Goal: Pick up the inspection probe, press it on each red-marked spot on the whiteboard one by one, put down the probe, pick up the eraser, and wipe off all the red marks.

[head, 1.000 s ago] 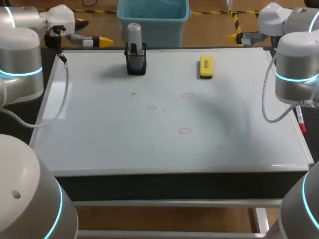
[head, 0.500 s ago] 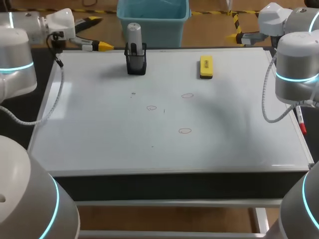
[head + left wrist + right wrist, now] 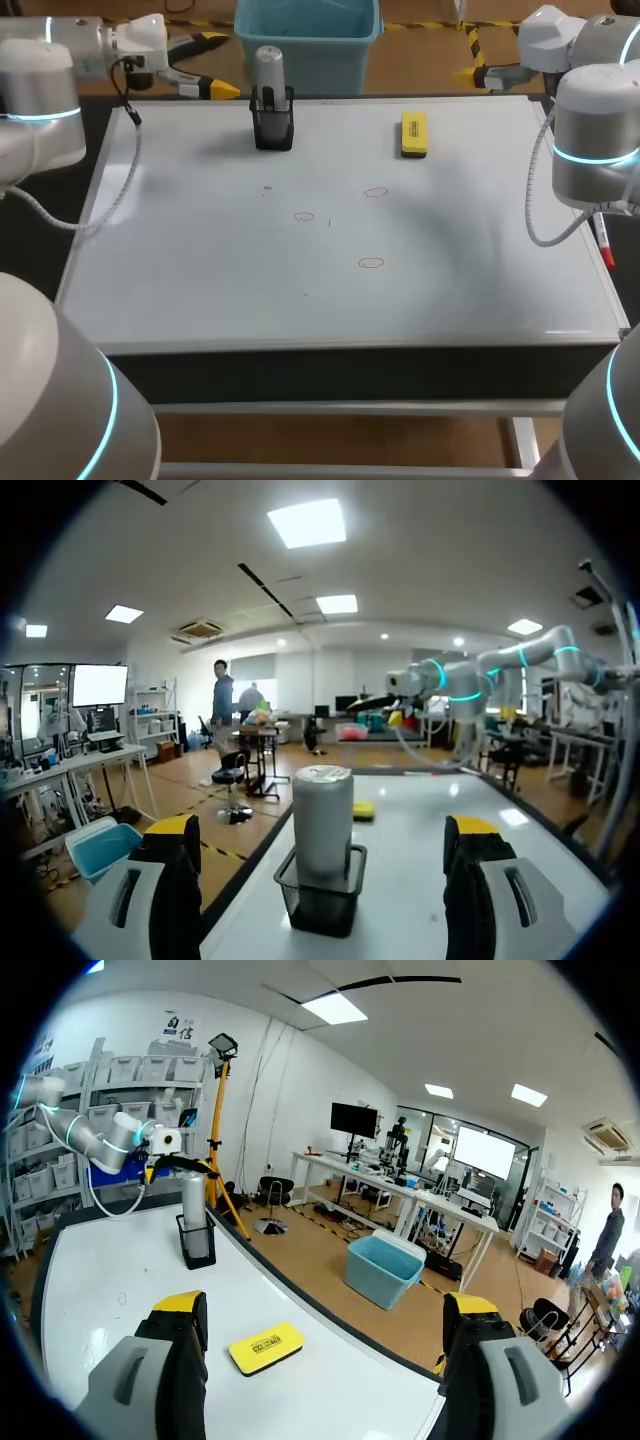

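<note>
On glossy whiteboard (image 3: 450,300) — cylindrical grey probe (image 3: 268,65) in mesh cup (image 3: 273,130); left claw (image 3: 320,828), right claw (image 3: 325,1305) apart

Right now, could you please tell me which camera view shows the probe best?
The left wrist view: the probe stands large and upright in its holder, close ahead. The head view shows it small at the far edge of the whiteboard; the right wrist view, tiny and distant.

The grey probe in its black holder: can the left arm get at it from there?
Probably yes. The left tool is open, the probe stands upright in the holder straight ahead of it, and nothing lies between them.
</note>
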`<state>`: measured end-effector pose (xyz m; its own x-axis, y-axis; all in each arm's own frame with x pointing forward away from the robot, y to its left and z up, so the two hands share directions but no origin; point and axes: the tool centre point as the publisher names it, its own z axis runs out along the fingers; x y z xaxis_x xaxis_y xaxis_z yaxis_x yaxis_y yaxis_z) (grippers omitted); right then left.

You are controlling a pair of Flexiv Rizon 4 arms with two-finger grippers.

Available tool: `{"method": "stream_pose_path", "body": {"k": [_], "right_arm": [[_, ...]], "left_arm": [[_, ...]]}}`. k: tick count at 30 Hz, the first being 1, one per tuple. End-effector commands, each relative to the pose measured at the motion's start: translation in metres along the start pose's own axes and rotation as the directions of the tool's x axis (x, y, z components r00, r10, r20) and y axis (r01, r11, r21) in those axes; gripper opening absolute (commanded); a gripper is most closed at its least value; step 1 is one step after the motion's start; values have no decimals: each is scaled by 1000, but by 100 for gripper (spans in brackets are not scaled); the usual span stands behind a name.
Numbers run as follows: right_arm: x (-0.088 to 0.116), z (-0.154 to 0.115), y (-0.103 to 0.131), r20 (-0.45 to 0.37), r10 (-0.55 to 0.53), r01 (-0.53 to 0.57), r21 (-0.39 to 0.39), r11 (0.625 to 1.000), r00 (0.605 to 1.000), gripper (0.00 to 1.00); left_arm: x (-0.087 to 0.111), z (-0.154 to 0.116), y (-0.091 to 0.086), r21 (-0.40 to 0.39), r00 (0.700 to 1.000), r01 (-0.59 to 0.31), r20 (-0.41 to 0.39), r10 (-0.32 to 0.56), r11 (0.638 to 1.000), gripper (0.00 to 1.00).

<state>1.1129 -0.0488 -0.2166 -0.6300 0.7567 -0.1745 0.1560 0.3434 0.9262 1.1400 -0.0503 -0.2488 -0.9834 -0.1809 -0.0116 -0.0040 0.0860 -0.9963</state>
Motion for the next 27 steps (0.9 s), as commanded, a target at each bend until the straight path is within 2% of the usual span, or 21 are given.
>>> {"method": "stream_pose_path", "body": {"k": [1,9,27], "right_arm": [[-1,0,0,-1,0,0,0,1000,1000,100],[-1,0,0,-1,0,0,0,1000,1000,100],[-1,0,0,-1,0,0,0,1000,1000,100]], "left_arm": [[-9,6,10,18,991,8,-135,-6,1000,100],[-10,10,13,14,991,29,-131,-27,999,100],[-12,26,25,59,987,46,-154,-36,997,100]]}}
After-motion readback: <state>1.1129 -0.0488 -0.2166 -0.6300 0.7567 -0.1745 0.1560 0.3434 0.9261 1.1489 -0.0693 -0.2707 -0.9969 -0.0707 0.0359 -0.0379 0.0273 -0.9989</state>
